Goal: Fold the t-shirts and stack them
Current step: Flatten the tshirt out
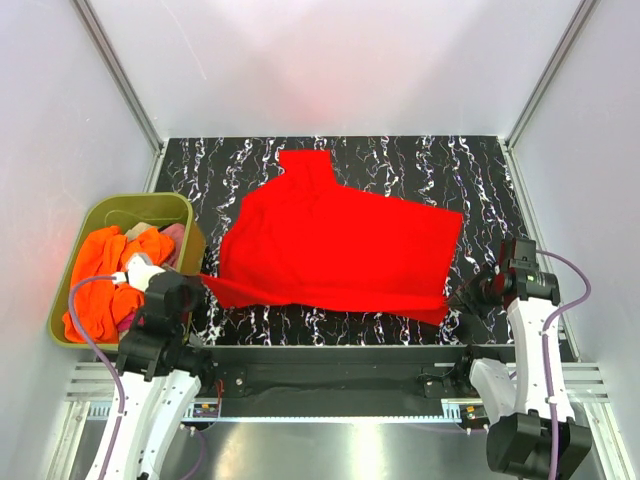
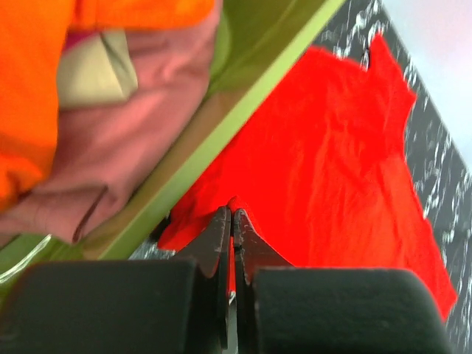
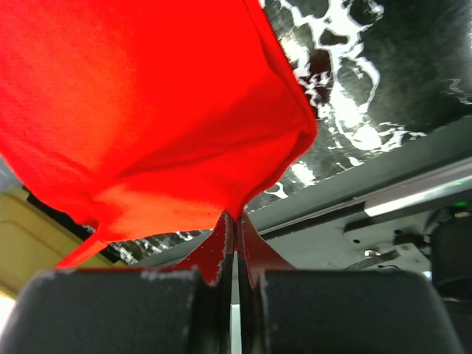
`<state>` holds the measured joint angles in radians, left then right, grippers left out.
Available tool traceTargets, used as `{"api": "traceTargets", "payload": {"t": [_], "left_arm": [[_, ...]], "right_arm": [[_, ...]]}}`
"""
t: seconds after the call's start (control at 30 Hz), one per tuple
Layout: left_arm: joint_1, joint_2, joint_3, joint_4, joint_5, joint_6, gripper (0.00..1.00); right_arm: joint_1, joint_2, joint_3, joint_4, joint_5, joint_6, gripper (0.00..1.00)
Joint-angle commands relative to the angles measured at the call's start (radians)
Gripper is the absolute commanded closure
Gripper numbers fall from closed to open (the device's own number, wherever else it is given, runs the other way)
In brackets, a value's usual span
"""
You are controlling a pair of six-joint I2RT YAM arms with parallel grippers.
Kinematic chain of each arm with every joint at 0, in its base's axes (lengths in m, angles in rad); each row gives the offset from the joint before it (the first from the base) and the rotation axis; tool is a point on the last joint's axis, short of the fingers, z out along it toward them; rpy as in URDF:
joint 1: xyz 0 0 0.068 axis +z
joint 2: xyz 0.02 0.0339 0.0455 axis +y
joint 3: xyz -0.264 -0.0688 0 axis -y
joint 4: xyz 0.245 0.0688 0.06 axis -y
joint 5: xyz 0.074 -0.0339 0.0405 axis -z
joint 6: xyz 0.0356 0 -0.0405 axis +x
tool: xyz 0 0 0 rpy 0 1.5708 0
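At the far left stands an olive-green plastic tub (image 1: 183, 204), just off the table's left edge. In it lies a crumpled bright orange cloth shirt (image 1: 100, 272), with a dusty pink cloth garment (image 2: 147, 140) and a folded pale beige cloth piece (image 2: 92, 77) tucked beside it against the tub's wall.

Just right of the tub, the left gripper (image 2: 232, 216) has its jaws pressed together on the near-left corner of the bright red short-sleeved cloth t-shirt (image 1: 340, 245). The red t-shirt lies spread across the middle of the black white-veined marble-pattern table (image 1: 480, 170), with one sleeve pointing toward the far side. Its near hem runs between the two arms.

At the right, the right gripper (image 3: 235, 219) is clamped on the shirt's near-right corner, and the cloth rises from its fingertips in a taut fold. The near edge looks lifted slightly off the table, though the overhead view does not make that sure.
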<state>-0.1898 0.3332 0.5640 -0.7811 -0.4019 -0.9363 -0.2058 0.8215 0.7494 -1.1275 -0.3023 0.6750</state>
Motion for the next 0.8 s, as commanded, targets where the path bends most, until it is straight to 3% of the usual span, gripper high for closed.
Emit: {"api": "traceTargets", "payload": {"t": [0.0, 0.23, 0.37, 0.53, 0.77], "left_arm": [[-0.004, -0.043, -0.01, 0.017, 0.124, 0.054, 1.0], [-0.011, 0.064, 0.059, 0.077, 0.152, 0.113, 1.0], [-0.013, 0.136, 0.121, 0.192, 0.16, 0.152, 1.0], [-0.013, 0.381, 0.33, 0.419, 0.135, 0.263, 1.0], [-0.008, 0.823, 0.719, 0.777, 0.095, 0.32, 1.0]], "right_arm": [[-0.004, -0.001, 0.065, -0.034, 0.086, -0.04, 1.0], [-0.004, 0.008, 0.039, -0.02, 0.072, -0.032, 1.0], [-0.004, 0.056, 0.08, 0.031, 0.074, -0.022, 1.0], [-0.004, 0.305, 0.289, 0.176, 0.086, 0.008, 1.0], [-0.006, 0.681, 0.787, 0.322, 0.212, -0.034, 1.0]]}}
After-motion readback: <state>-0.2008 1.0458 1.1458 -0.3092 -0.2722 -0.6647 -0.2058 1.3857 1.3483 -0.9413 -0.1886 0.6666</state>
